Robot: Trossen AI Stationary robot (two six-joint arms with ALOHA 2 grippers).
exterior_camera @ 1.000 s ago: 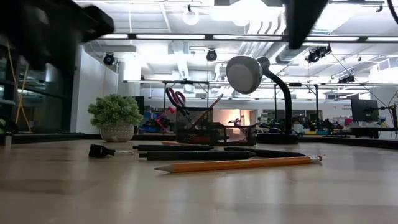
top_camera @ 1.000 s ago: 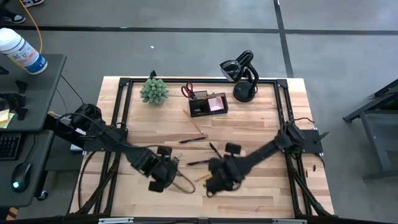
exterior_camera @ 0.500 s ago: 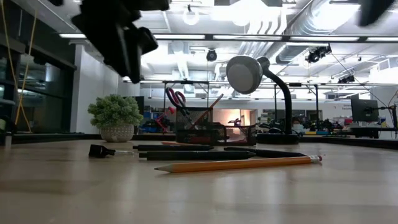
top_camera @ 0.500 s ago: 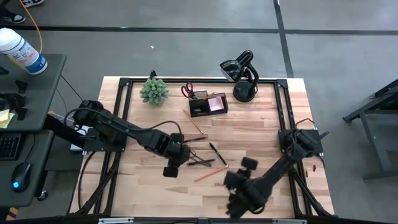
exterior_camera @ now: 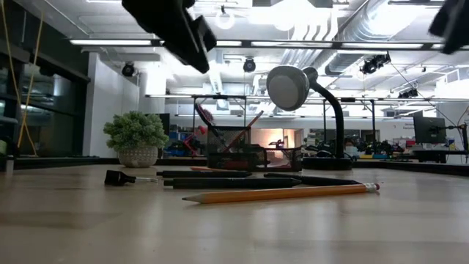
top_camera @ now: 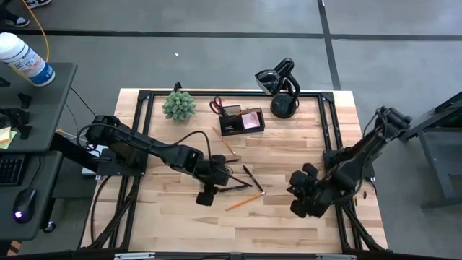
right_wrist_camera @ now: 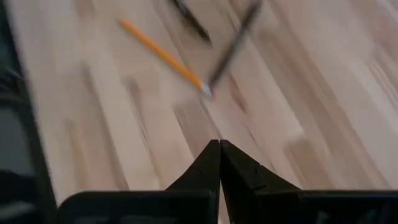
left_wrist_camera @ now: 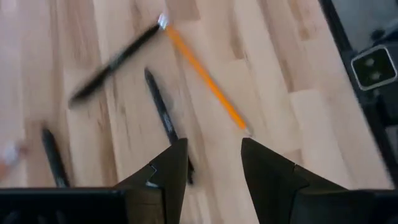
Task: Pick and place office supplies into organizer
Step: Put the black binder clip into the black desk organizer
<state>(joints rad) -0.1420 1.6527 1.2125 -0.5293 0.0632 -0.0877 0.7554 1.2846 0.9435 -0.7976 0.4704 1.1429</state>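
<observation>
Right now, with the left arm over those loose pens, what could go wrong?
1. The left gripper, open, hovers over a cluster: black pens lie close to the orange pencil. Closing there might catch two items or nudge one away.
2. The organizer already holds red-handled scissors, so a long pen might snag going in.
3. The right gripper, shut and empty, sits near the pencil; both arms reaching in could collide.

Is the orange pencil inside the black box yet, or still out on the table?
Out. The orange pencil lies flat on the table, apart from the organizer.
</observation>
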